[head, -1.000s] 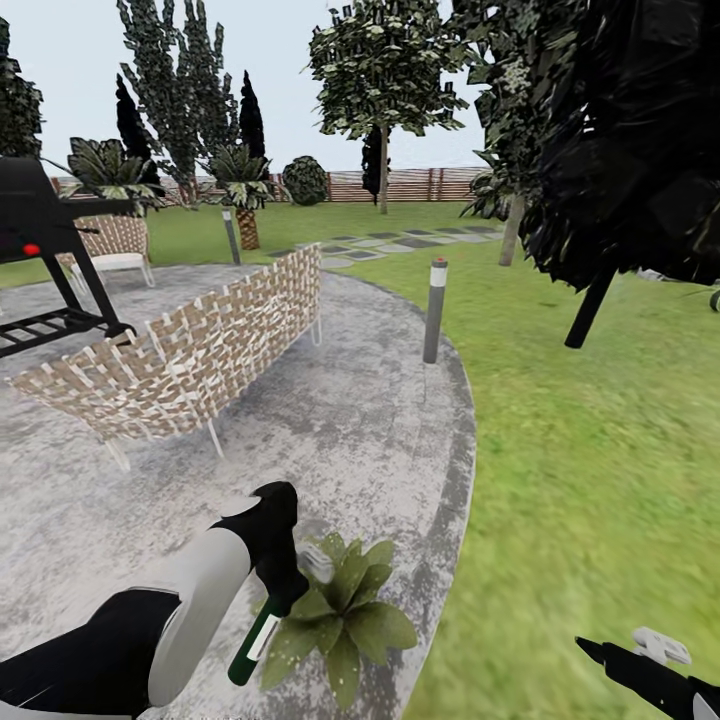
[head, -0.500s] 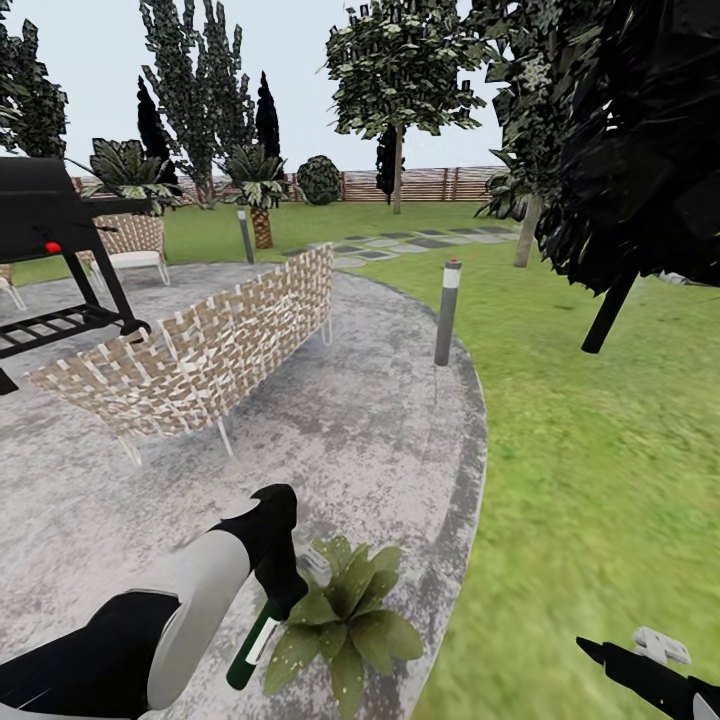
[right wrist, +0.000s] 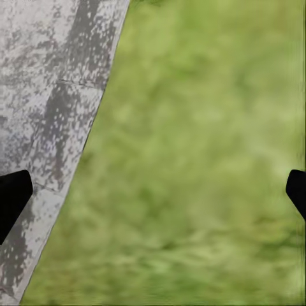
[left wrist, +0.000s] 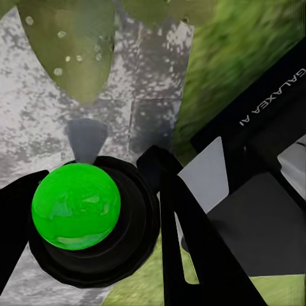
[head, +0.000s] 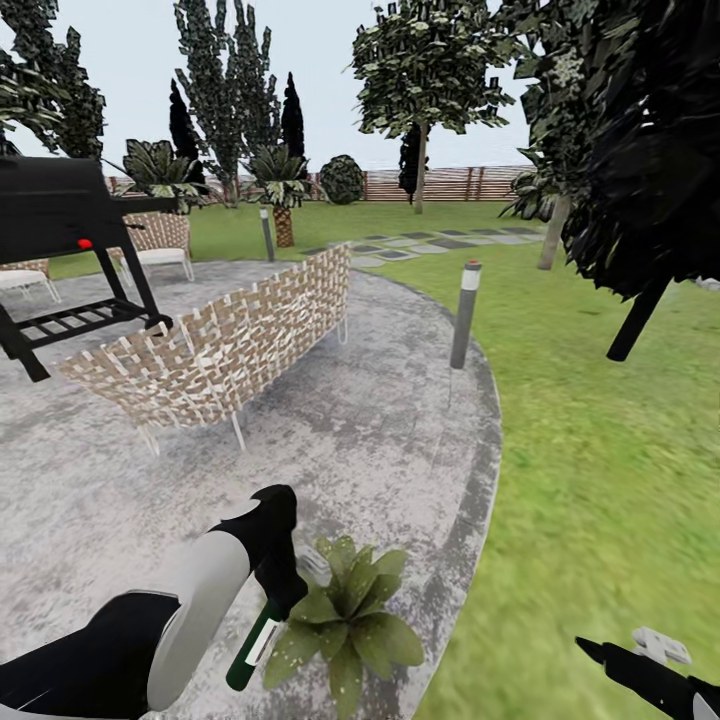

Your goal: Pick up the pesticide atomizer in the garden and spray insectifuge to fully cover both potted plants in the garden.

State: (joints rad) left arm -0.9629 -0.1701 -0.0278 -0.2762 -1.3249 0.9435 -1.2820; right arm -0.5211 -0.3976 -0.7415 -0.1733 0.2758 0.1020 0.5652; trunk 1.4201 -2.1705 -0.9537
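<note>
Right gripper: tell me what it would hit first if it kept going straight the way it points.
Most likely the lawn. The right gripper, fingers wide apart, looks down at bare grass, with the paving's edge off to one side. Nothing else shows in that line, though depth is unclear.

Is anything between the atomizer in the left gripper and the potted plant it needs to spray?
Nothing visible. In the head view the left gripper holds the atomizer right beside the potted plant on the grey paving, with no object between them.
</note>
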